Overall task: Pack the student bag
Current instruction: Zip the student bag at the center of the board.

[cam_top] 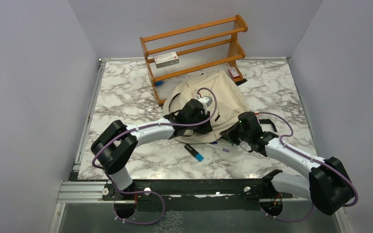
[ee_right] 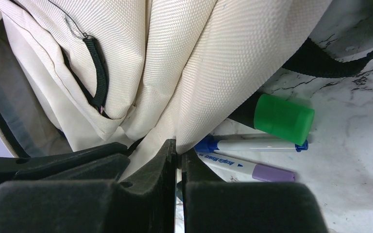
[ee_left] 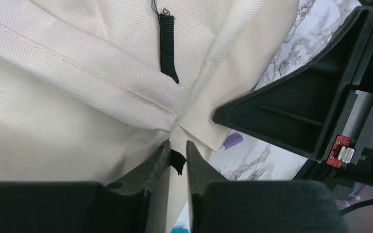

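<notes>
The cream student bag lies in the middle of the marble table, with black straps at its sides. My left gripper is at the bag's near left edge. In the left wrist view its jaws stand a little apart, with a strip of cream bag fabric and a small black tab in the gap. At the near right edge my right gripper has its jaws pressed together on a fold of the bag fabric.
Loose markers lie by the bag's near edge: a green-capped one, a blue one, a purple one and a black and blue one. A wooden rack holding a small box stands behind the bag.
</notes>
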